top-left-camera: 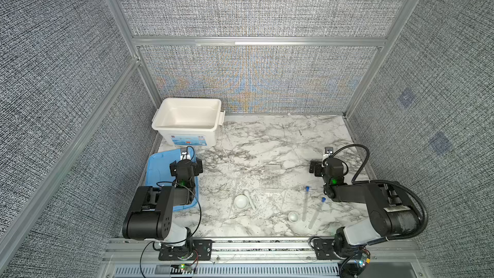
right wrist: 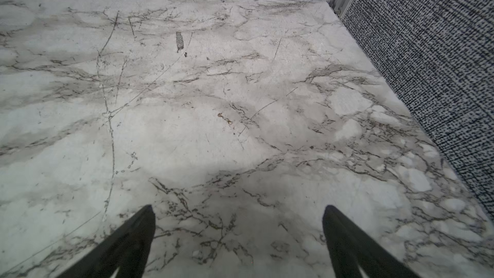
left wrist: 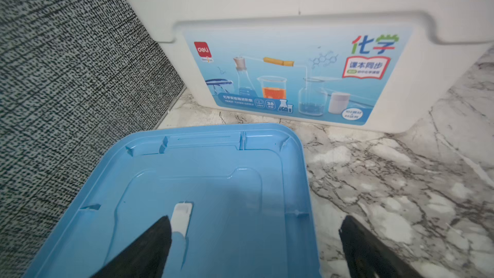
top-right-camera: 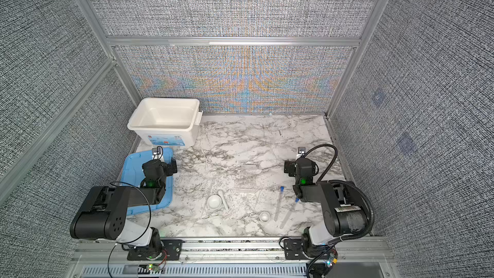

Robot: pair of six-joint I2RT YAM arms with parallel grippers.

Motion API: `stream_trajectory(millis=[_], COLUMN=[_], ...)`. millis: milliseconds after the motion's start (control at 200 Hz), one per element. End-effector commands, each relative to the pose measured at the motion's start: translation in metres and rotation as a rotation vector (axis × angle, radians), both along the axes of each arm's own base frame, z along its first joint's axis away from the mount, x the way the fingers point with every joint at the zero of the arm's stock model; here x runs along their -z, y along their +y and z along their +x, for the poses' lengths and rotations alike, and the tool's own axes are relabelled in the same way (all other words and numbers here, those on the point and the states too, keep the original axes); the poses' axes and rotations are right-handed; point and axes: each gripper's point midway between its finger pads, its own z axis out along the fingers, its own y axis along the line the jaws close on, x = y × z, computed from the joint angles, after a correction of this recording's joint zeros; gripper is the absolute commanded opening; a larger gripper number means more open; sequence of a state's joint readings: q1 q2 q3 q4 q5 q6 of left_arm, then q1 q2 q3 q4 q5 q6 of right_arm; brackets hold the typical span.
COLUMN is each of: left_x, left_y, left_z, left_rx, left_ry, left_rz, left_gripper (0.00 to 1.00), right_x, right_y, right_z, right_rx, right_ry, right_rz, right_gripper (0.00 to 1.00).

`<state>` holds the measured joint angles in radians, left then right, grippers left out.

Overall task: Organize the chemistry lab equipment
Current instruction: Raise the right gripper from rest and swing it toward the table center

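Left wrist view shows the left gripper [left wrist: 255, 219] spread empty above one edge of the blue lid [left wrist: 203, 183], the right gripper [right wrist: 239, 208] equally wide, while near the marble surface's [top-left-camera: 267, 143] front edge the mortar bowl [top-left-camera: 241, 201] looks dense, slick and chippable, probably best pinched across its rim.

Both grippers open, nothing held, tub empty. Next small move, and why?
Probably pull the right gripper back toward the blue-capped tubes: they lie nearest that arm, near the front edge, while its open jaws hang over bare marble. The tub looks empty, so nothing is sorted yet.
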<state>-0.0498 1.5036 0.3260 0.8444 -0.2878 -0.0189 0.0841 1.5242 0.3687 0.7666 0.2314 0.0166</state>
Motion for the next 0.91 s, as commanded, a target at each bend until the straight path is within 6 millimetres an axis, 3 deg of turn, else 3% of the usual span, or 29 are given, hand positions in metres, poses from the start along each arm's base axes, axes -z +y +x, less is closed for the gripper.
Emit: stream_trajectory(millis=[0,900], left_x=[-0.0237,-0.0242], left_y=[-0.0032,-0.0032], left_z=[0.0147,0.0142], left_rx=[0.017,0.017], left_ry=[-0.120,-0.124], left_rz=[-0.042,-0.044], left_gripper=[0.99,0.99], right_x=[-0.0248,-0.0260], right_y=[0.0021,0.0026], right_z=[0.0147,0.0149], right_rx=[-0.015,-0.016], right_ry=[-0.121,-0.126], right_rz=[0.000,-0.001], right_gripper=[0.99,0.99])
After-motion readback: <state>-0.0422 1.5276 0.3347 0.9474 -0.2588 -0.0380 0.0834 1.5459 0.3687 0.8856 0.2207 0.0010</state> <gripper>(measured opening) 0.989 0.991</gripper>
